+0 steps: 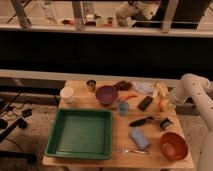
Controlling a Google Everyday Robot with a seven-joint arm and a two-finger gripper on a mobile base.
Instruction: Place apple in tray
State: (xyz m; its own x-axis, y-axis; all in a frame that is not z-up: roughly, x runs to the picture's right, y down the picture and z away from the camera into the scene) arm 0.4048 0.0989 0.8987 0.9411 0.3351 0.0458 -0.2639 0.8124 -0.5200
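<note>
The apple is a small orange-red fruit at the table's right edge, beside a black rectangular object. My gripper reaches down from the white arm on the right and sits right at the apple, partly covering it. I cannot make out whether it grips the fruit. The green tray lies empty at the front left of the table, well away from the apple.
Between apple and tray stand a purple bowl, a carrot and a blue cup. A black-handled utensil, blue pad, fork and orange-brown bowl lie at the front right. A white cup and metal cup are behind the tray.
</note>
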